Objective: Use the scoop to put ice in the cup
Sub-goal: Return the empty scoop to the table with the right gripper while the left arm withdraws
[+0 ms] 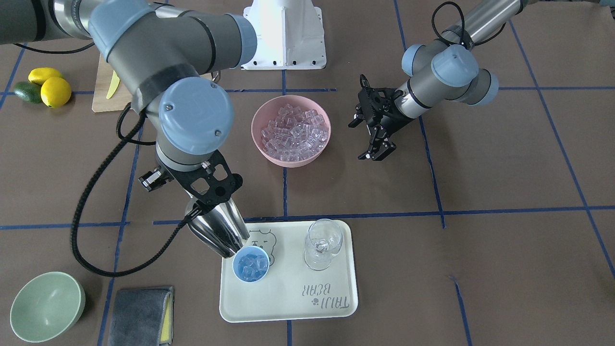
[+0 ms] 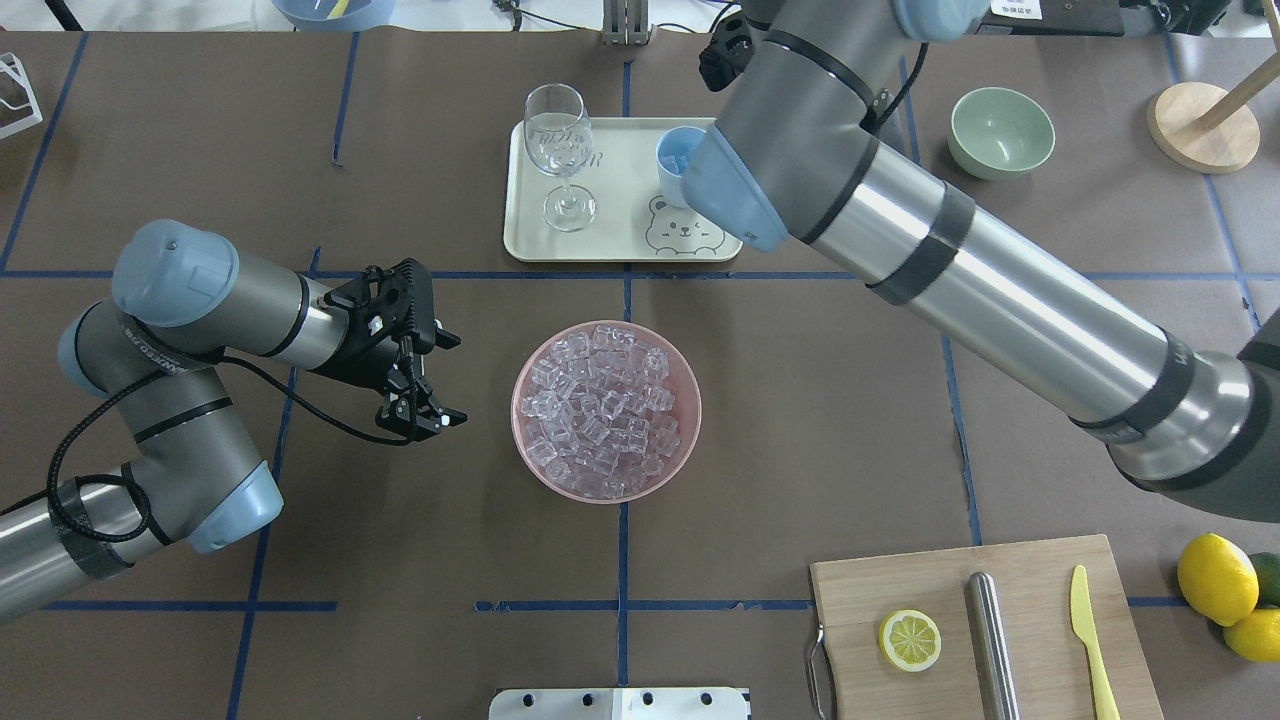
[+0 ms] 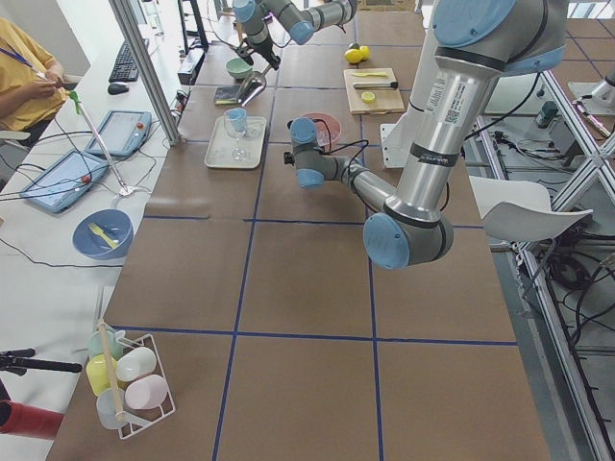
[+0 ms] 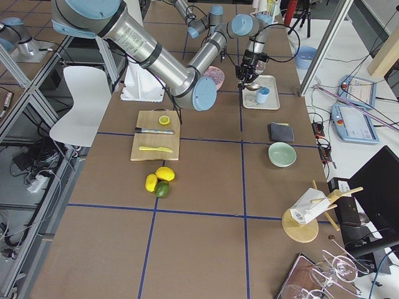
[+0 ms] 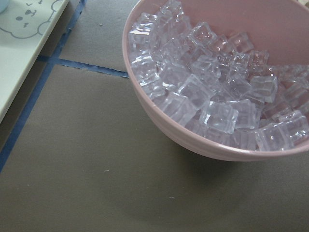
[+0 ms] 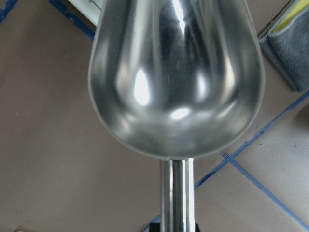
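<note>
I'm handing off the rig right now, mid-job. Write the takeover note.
Left gripper: open, empty, beside the pink bowl.
Right gripper: shut on the scoop, which is tipped at the cup; its trough is empty.
The cup stands on the tray with ice in it; more fills the pink bowl.
Done: some ice poured.
Left: probably lift the scoop clear, add more if wanted.

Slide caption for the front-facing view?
Right gripper tilts the scoop at the cup, ice inside; left gripper open beside the pink bowl.
</note>
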Motion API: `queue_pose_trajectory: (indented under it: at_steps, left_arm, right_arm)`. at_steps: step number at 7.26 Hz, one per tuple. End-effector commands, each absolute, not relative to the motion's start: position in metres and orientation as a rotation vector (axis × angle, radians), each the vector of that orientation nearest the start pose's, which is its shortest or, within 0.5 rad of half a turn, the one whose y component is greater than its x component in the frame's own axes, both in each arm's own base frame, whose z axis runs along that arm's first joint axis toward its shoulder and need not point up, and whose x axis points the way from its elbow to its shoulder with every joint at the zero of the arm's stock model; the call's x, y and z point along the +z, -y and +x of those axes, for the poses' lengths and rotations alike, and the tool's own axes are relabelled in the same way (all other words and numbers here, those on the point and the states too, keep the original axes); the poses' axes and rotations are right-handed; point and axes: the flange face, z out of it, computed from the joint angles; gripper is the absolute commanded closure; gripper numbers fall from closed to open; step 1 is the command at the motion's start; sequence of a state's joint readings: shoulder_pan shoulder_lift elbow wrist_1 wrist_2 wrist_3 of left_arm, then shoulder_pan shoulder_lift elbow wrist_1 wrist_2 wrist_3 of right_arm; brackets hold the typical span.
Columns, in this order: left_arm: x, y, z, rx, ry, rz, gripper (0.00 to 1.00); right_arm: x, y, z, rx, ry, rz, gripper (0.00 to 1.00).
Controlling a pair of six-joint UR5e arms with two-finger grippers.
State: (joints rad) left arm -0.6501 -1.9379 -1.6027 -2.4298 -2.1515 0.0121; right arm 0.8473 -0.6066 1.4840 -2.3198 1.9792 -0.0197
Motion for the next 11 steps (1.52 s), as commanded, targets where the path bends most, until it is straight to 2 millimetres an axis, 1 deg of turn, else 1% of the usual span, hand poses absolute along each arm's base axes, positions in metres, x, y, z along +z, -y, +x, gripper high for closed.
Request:
queue_pose_trajectory:
  at_steps: [1,2,3,4,5,6,7,8,9,10,11]
  left_arm:
    - [0.337,0.445,0.442,1.142,-1.044,0.937,0.00]
    - [0.344,0.454,0.430,1.121,-1.027,0.934,0.00]
    - [0.355,0.466,0.413,1.091,-1.003,0.929,0.00]
    - [0.365,0.481,0.394,1.053,-0.966,0.918,0.00]
    - [0.367,0.502,0.370,1.004,-0.928,0.895,0.00]
    - [0.371,0.510,0.362,0.980,-0.901,0.821,0.00]
    - [0.379,0.521,0.351,0.948,-0.867,0.761,0.00]
    - [0.383,0.531,0.332,0.902,-0.825,0.680,0.00]
    - [0.399,0.536,0.316,0.857,-0.783,0.580,0.00]
    - [0.420,0.548,0.295,0.789,-0.728,0.448,0.00]
    - [0.437,0.562,0.262,0.701,-0.679,0.335,0.00]
  right_arm:
    - [0.214,0.543,-0.353,-0.570,0.480,0.037,1.00]
    - [0.231,0.519,-0.336,-0.479,0.503,0.053,1.00]
    - [0.271,0.493,-0.317,-0.356,0.544,0.080,1.00]
    - [0.310,0.483,-0.308,-0.231,0.575,0.084,1.00]
    - [0.340,0.467,-0.294,-0.141,0.596,0.078,1.00]
    - [0.379,0.451,-0.279,-0.076,0.622,0.083,1.00]
    - [0.412,0.437,-0.270,0.018,0.661,0.078,1.00]
    - [0.432,0.416,-0.275,0.067,0.685,0.056,1.00]
    - [0.454,0.400,-0.278,0.054,0.664,0.024,1.00]
    - [0.464,0.387,-0.287,0.028,0.644,0.005,1.00]
    - [0.472,0.375,-0.298,-0.001,0.631,-0.015,1.00]
